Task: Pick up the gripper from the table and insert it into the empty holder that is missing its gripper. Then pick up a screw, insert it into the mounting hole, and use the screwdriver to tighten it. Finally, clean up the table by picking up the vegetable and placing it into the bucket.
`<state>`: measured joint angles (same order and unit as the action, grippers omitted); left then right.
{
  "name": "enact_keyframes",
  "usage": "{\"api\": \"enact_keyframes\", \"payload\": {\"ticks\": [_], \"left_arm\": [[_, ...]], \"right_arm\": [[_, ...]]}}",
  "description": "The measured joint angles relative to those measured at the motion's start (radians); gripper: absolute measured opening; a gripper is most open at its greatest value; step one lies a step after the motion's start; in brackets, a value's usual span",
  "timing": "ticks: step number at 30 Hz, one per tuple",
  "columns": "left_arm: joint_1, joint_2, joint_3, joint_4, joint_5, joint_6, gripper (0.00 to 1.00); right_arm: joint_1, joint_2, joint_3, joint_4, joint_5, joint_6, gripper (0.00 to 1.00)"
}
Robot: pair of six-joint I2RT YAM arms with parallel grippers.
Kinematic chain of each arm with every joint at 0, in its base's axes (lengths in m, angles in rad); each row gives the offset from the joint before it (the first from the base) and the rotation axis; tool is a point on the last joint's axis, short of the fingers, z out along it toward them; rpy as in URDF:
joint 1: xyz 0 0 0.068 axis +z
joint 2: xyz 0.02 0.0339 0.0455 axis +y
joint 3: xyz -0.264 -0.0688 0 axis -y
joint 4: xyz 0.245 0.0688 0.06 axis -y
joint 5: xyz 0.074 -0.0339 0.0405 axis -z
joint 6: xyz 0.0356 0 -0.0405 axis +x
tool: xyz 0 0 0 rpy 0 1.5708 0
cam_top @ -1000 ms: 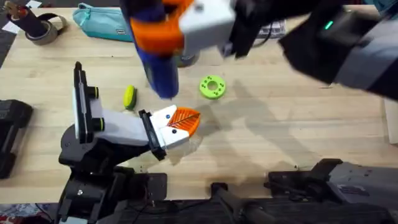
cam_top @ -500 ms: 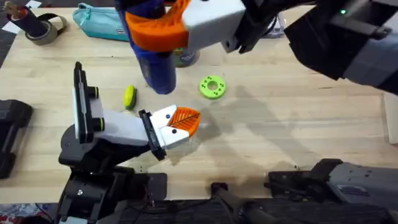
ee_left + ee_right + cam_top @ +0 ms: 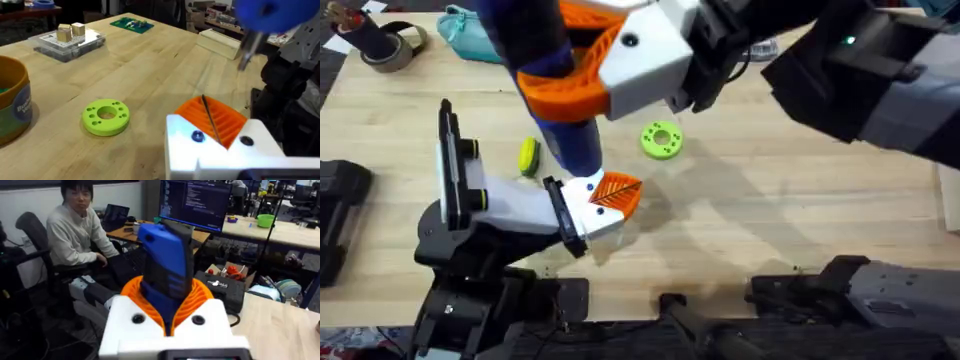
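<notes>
The right end effector [image 3: 575, 85] clamps the screwdriver [image 3: 570, 140], tip down over the holder [image 3: 582, 212], where the orange gripper [image 3: 618, 192] sits. It should align squarely with the screw [image 3: 197, 136] before pressing. Left end effector's opening: shut.

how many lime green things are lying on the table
2: a flat ring-shaped disc with small holes near mid-table, and a small oblong piece left of the screwdriver. Others may be hidden under the raised right arm.
</notes>
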<state>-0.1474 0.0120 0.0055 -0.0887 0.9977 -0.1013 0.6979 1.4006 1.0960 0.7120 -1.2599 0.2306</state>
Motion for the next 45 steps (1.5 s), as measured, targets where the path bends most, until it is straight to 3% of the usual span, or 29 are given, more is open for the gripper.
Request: {"api": "enact_keyframes", "payload": {"ticks": [12,45], "left_arm": [[0.000,0.000,0.000,0.000,0.000,0.000,0.013],[0.000,0.000,0.000,0.000,0.000,0.000,0.013]], "right_arm": [[0.006,-0.003,-0.171,0.093,0.044,0.012,0.035],[0.007,-0.002,-0.175,0.148,0.112,-0.030,0.035]]}}
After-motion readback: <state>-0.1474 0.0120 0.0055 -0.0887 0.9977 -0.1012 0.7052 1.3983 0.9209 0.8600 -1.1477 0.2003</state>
